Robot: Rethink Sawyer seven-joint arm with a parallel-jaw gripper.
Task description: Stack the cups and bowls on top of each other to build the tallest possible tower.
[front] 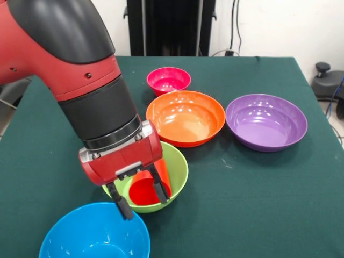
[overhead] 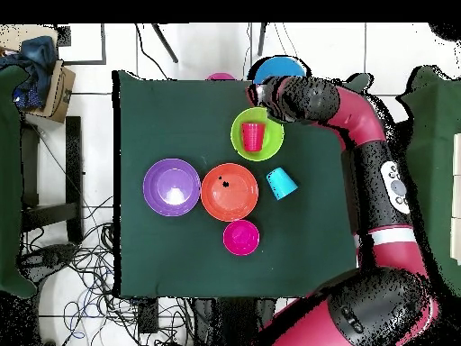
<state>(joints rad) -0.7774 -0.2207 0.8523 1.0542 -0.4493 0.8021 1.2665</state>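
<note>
surface (front: pixel 258 204): dark green cloth, everything is laid out on it, pretty spread around

arm (front: pixel 80 70): red and black, reached down over the lime green bowl

purple bowl (front: pixel 266 121): parked alone on the cloth, nothing stacked in or on it

orange bowl (front: pixel 185 117): sat just beside the purple one, also empty

lime green bowl (front: pixel 174 166): the red cup is held inside it, so it looks like the base of whatever tower is being started

blue bowl (front: pixel 94 236): seen at the near edge in the front view, empty, just beside the green one

small pink-red bowl (front: pixel 169 80): left on its own behind the orange bowl

jaws (front: pixel 141 189): spread open, clear of the red cup, not pinched on it

red cup (front: pixel 145 189): found inside the lime green bowl, looks tipped on its side in the front view

light blue cup (overhead: pixel 282 183): only seen from overhead, lying on the cloth near the orange bowl

progress: barely started by the look of it; one cup is nested in one bowl, four bowls and the blue cup are yet to be stacked
</note>
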